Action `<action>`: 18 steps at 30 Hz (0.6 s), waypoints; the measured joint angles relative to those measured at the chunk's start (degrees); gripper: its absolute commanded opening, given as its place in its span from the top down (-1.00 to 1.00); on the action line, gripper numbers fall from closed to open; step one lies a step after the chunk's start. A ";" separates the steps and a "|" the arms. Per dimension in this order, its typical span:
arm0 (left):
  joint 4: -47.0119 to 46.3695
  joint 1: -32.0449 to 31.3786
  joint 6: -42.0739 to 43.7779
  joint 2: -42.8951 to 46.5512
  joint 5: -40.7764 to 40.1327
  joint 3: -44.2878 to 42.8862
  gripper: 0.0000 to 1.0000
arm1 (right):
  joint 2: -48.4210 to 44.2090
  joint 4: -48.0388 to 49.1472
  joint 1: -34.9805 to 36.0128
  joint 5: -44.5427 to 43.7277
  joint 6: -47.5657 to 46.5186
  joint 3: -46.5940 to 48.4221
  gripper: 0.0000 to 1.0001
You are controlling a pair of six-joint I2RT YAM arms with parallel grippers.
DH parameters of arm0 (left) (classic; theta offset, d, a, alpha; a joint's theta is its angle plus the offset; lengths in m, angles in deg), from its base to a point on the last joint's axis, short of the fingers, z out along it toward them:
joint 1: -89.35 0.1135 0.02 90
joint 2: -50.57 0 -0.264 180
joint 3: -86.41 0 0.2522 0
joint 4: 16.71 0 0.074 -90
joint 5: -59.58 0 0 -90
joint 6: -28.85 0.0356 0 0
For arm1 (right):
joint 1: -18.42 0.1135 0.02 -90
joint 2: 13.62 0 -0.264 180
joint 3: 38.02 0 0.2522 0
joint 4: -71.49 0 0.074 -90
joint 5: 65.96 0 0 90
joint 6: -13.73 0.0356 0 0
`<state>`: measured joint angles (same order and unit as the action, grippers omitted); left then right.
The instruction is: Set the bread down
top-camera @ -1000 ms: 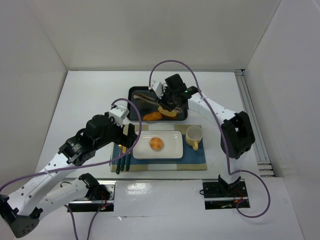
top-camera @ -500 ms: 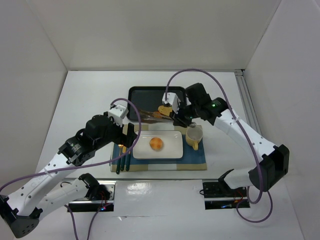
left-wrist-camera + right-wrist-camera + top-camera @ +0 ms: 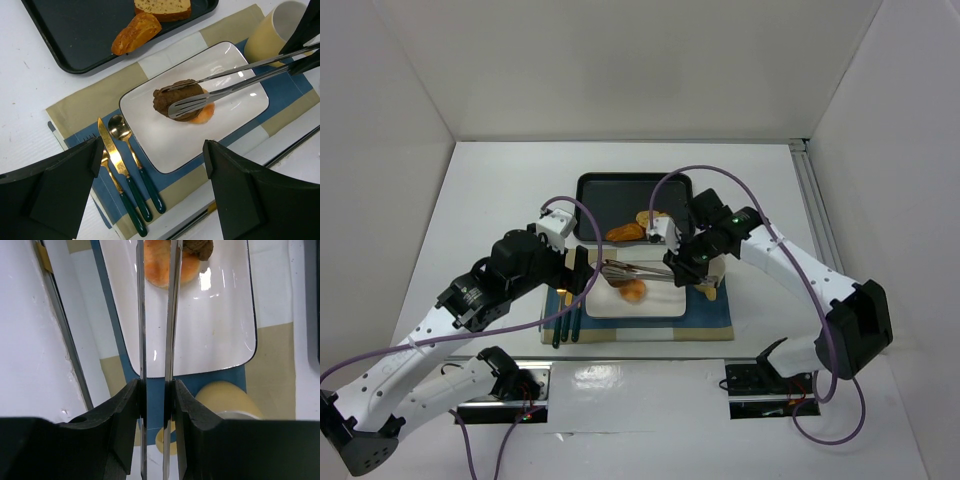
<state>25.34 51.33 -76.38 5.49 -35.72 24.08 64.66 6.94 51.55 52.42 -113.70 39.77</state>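
My right gripper (image 3: pixel 682 262) is shut on metal tongs (image 3: pixel 638 268). The tongs (image 3: pixel 235 75) pinch a dark brown bread (image 3: pixel 175 97) at their tips, right over an orange bun (image 3: pixel 206 113) on the white plate (image 3: pixel 230 125). In the right wrist view the tong arms (image 3: pixel 140 315) run from my gripper (image 3: pixel 155 390) up to the bun (image 3: pixel 162 265) and the brown bread (image 3: pixel 199 247). My left gripper (image 3: pixel 150 200) is open and empty above the mat's near left part, beside the plate (image 3: pixel 660 303).
A black tray (image 3: pixel 610 190) behind the plate holds a golden roll (image 3: pixel 136 32) and a bread slice (image 3: pixel 162 7). A yellow cup (image 3: pixel 277 30) stands right of the plate. A knife (image 3: pixel 114 155), a spoon (image 3: pixel 131 160) and a fork lie on the striped placemat (image 3: pixel 90 100) at left.
My right arm has swung from the black tray toward me and now holds the tongs with the brown bread over the plate. The left arm has not moved.
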 measured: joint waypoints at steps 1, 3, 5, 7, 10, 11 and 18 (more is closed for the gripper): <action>0.00 0.00 0.00 0.00 0.00 0.00 -1.00 | 0.59 0.20 0.09 0.07 0.04 0.00 0.39; 0.00 0.00 0.00 0.00 0.00 0.00 -1.00 | 1.70 0.50 0.50 0.15 0.09 0.00 0.33; 0.00 0.00 0.00 0.02 0.00 0.00 -1.00 | 2.51 0.72 1.27 0.00 0.28 0.00 0.24; 0.00 0.00 0.00 0.02 0.00 0.00 -1.00 | 3.26 0.92 2.69 -0.24 0.61 -0.02 0.17; 0.00 0.00 0.00 0.07 0.00 0.00 -1.00 | 4.09 1.16 5.09 -0.61 1.07 -0.02 0.07; 0.00 0.00 0.00 0.07 0.00 0.00 -1.00 | 4.52 1.07 6.03 -0.63 1.42 -0.02 0.04; 0.00 0.00 0.00 0.07 0.00 0.00 -1.00 | 6.08 1.07 9.40 -0.87 2.25 -0.02 -0.08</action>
<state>25.34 51.33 -76.38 5.56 -35.72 24.08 70.74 8.01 60.95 51.55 -111.44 39.75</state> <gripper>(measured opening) 1.000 0.531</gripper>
